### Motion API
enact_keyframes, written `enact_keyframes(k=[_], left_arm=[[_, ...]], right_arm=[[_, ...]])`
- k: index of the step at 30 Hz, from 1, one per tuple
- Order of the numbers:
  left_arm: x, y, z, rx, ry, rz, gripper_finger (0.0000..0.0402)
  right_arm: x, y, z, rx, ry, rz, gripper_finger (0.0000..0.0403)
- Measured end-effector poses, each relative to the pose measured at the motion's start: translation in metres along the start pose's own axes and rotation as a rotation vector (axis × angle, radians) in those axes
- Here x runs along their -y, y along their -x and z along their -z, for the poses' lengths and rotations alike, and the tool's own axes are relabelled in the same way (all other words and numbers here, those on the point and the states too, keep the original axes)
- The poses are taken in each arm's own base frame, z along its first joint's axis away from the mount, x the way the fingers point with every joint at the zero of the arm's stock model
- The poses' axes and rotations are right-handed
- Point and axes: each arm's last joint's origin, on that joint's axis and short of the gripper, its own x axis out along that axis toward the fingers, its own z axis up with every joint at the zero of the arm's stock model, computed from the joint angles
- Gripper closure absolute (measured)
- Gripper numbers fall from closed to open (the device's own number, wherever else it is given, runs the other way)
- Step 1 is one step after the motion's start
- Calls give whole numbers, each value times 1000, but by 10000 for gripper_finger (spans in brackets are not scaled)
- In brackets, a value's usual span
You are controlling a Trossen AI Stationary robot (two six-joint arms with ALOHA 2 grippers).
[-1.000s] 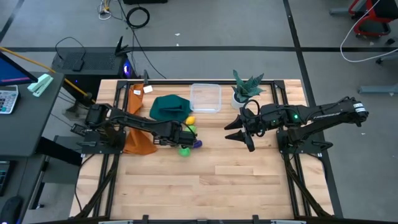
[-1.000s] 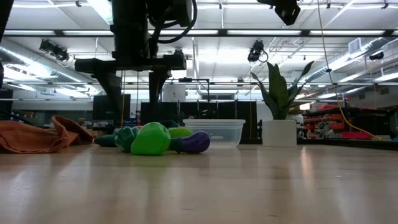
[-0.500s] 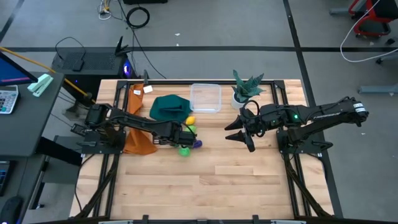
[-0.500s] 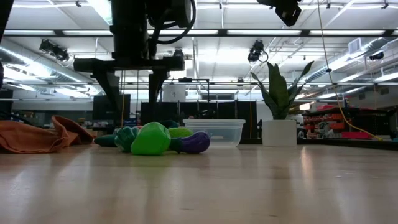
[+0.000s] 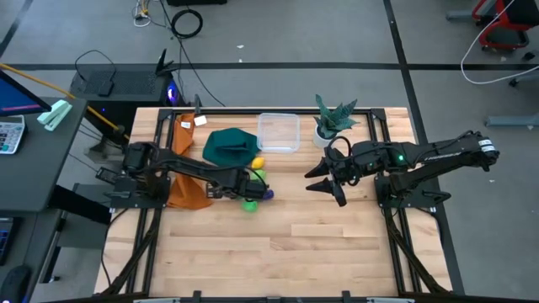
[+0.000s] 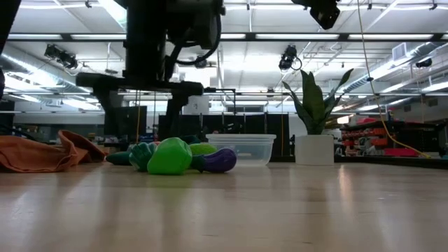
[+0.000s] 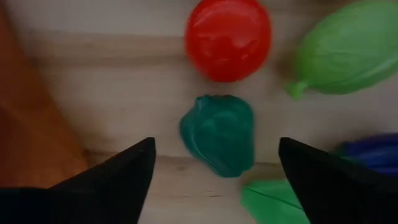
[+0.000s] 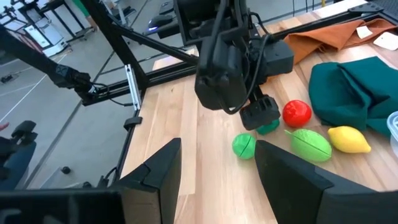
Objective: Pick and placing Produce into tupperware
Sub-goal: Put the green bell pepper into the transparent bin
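My left gripper [image 5: 244,183] [image 7: 216,152] hangs open just above the produce cluster, its two fingers standing either side of the dark green piece [image 7: 217,134] without touching it. Around that piece lie the red one [image 7: 228,38], the light green one [image 7: 348,46], the purple one [image 7: 368,152] and a bright green one [image 7: 273,199], all resting on the wood. The yellow piece [image 8: 348,138] lies beside them near the green cloth. The clear tupperware [image 5: 278,132] [image 6: 241,148] stands at the far edge. My right gripper [image 5: 312,177] [image 8: 224,180] waits open, raised, to the right of the cluster.
A dark green cloth [image 5: 229,146] lies bunched just beyond the produce, and an orange cloth [image 5: 187,189] lies under my left arm. A potted plant [image 5: 333,119] stands right of the tupperware. The near half of the table [image 5: 278,252] is bare wood.
My left gripper has come down a little toward the produce cluster, still open. The produce and my right arm have stayed where they were.
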Motion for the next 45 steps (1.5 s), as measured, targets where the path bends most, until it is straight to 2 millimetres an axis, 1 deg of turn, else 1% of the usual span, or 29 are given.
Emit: enact_keyframes(k=[2,4,9,13,19,23,31,36,45], left_arm=[[-1,-4,2,-24,7,-38,14],[0,-7,3,-26,1,-45,6],[4,-12,5,-32,6,-35,19],[6,-18,6,-32,10,-40,15],[12,-32,9,-31,7,-49,8],[14,-37,10,-21,-9,-54,8],[14,-39,9,49,7,-40,30],[15,-39,8,51,8,-36,45],[15,-39,8,52,6,-35,59]], right_arm=[[0,0,1,-6,0,2,236],[0,0,0,-6,0,2,236],[0,0,1,-16,-1,5,236],[0,0,2,-17,-1,6,236],[0,0,2,-17,-1,6,236],[1,0,2,-18,-1,6,236],[1,0,2,-18,0,6,236],[1,0,2,-18,-1,6,236],[1,0,2,-18,-1,7,236]])
